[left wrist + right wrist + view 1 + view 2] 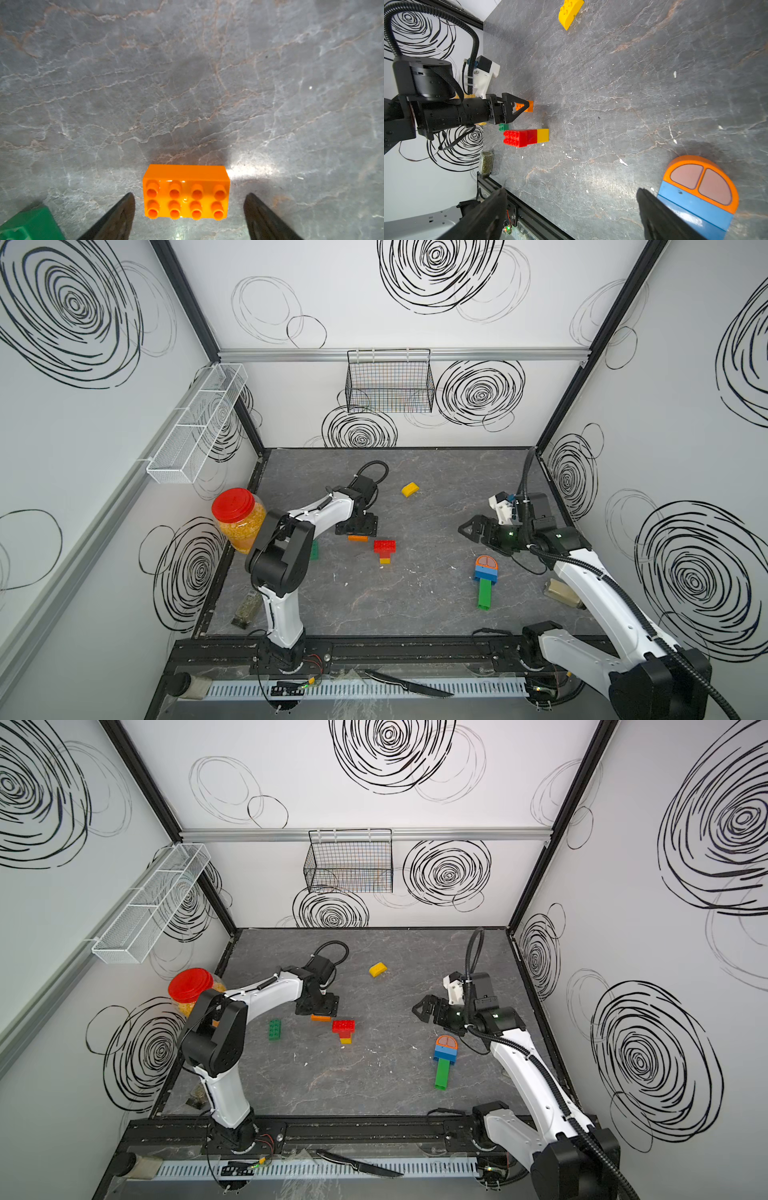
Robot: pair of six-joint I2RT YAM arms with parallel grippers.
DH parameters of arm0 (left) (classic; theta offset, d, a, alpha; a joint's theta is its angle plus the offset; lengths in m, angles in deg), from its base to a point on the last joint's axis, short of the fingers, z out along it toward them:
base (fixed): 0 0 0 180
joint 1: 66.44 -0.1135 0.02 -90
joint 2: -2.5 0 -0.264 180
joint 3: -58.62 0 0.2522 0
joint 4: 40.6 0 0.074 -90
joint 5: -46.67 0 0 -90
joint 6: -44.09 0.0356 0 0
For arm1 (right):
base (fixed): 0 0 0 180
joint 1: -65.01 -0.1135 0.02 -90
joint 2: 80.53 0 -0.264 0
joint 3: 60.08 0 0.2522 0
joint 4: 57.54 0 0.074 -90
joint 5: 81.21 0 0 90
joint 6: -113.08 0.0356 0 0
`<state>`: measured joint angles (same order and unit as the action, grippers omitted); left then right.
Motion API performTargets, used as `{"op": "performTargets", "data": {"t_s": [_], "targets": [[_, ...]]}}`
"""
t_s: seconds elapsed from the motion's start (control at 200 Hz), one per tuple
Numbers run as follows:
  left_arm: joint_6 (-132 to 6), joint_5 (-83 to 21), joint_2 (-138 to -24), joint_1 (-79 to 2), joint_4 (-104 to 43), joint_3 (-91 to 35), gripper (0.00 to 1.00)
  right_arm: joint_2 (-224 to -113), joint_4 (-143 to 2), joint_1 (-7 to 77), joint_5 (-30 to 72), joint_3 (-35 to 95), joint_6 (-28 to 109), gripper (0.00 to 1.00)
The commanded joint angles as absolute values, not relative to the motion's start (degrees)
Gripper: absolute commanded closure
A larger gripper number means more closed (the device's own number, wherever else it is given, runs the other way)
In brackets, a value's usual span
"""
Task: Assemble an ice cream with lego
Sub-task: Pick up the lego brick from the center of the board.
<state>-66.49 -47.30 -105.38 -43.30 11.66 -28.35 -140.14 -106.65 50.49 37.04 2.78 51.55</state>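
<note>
The orange eight-stud brick (186, 192) lies studs-up on the table (187, 83), just beside the red-on-yellow stack (384, 546). The left arm (320, 510) reaches forward, wrist bent straight down; the left jaws straddle the brick, parted, a gap at either end, gripping nothing. The right arm (582, 576) extends forward, the right jaws aimed sideways, wide and empty, near the lying orange-blue-green stack (485, 574)
</note>
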Motion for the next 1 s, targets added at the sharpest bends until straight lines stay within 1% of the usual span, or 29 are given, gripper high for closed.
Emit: {"op": "performTargets", "data": {"t_s": [0.0,0.425,0.996], "targets": [[-66.5,-47.5,-105.6,-43.7,11.2,-27.9,0.15,-139.8,-106.7,50.1,36.4,3.5,52.0,0.00],[-67.7,-48.2,-107.7,-43.6,11.9,-28.7,0.17,-139.7,-106.7,49.8,36.1,3.4,52.1,0.00],[-68.7,-48.5,-109.1,-44.0,13.1,-30.9,0.23,-139.8,-106.7,49.7,36.1,3.5,52.0,0.00]]}}
